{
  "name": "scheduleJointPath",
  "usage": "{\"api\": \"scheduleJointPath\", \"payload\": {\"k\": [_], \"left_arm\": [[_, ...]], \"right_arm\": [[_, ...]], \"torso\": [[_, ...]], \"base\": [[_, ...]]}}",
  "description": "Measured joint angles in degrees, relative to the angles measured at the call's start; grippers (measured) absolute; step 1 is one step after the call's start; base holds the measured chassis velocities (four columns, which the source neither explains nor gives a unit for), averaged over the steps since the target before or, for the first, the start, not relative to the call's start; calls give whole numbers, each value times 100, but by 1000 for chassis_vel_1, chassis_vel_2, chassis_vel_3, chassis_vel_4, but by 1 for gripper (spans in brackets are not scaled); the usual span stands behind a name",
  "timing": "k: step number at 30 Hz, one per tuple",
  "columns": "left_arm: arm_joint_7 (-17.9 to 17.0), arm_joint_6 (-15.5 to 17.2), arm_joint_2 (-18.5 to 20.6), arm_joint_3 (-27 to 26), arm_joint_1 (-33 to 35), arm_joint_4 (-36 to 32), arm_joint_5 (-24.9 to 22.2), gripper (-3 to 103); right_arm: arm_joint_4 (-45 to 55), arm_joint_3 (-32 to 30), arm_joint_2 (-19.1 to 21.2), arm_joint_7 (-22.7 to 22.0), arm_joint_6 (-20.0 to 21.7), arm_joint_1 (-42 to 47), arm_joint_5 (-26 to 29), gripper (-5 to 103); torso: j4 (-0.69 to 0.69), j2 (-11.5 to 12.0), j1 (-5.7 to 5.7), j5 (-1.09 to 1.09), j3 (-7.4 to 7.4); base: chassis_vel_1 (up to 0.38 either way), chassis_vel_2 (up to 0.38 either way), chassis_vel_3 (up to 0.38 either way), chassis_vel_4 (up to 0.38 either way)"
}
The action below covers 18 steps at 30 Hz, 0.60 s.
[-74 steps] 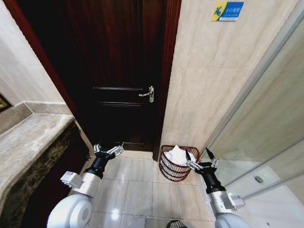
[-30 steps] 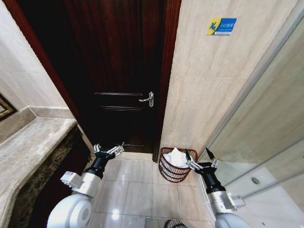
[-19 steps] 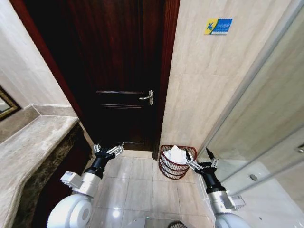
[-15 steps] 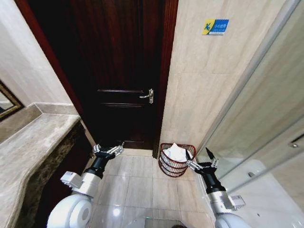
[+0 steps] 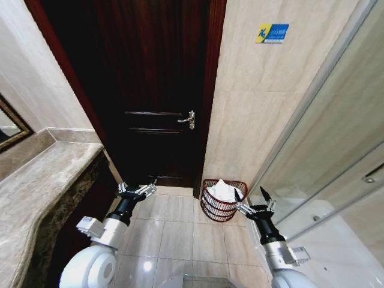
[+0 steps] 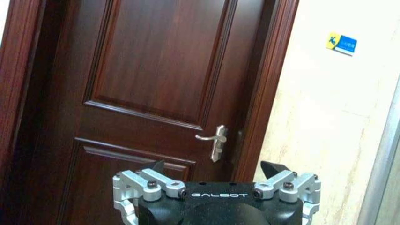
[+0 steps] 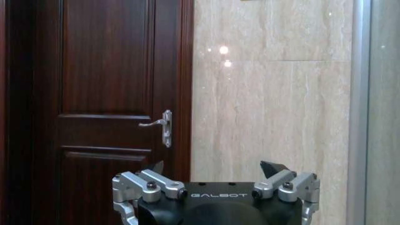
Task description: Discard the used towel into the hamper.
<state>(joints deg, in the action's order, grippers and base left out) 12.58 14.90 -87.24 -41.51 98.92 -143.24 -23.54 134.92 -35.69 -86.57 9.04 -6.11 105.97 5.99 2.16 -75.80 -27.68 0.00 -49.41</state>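
Observation:
The hamper (image 5: 218, 206), a small round reddish-brown wire basket, stands on the tiled floor against the beige wall, right of the dark door. A white towel (image 5: 221, 191) lies crumpled inside it, poking above the rim. My right gripper (image 5: 251, 198) hangs open just right of the hamper, holding nothing. My left gripper (image 5: 137, 188) is open and held low in front of the door, well left of the hamper. In the wrist views, both the left gripper (image 6: 216, 169) and the right gripper (image 7: 215, 168) face the door with spread fingertips.
A dark wooden door (image 5: 157, 90) with a metal handle (image 5: 188, 119) fills the middle. A marble counter (image 5: 42, 180) runs along the left. A glass shower partition (image 5: 336, 156) stands on the right. A blue sign (image 5: 271, 32) hangs on the wall.
The whole picture has shifted as the camera backed away and turned a little; the hamper looks smaller and farther. Both arms hold the same pose, and the towel stays in the hamper.

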Motion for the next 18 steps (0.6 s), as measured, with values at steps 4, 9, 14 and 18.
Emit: {"api": "scheduleJointPath", "payload": {"k": [4, 9, 14, 18], "left_arm": [[0, 0, 0, 0, 0, 0, 0, 100], [0, 0, 0, 0, 0, 0, 0, 100], [0, 0, 0, 0, 2, 0, 0, 100], [0, 0, 0, 0, 3, 0, 0, 100]], "right_arm": [[0, 0, 0, 0, 0, 0, 0, 100], [0, 0, 0, 0, 0, 1, 0, 100], [0, 0, 0, 0, 0, 2, 0, 100], [0, 0, 0, 0, 0, 2, 0, 100]], "torso": [[0, 2, 2, 0, 1], [0, 3, 6, 0, 3], [0, 4, 9, -1, 6], [0, 4, 12, 0, 7]], "base": [[92, -98, -97, 84], [160, -159, -164, 152], [173, -181, -167, 172], [90, -75, -101, 94]]}}
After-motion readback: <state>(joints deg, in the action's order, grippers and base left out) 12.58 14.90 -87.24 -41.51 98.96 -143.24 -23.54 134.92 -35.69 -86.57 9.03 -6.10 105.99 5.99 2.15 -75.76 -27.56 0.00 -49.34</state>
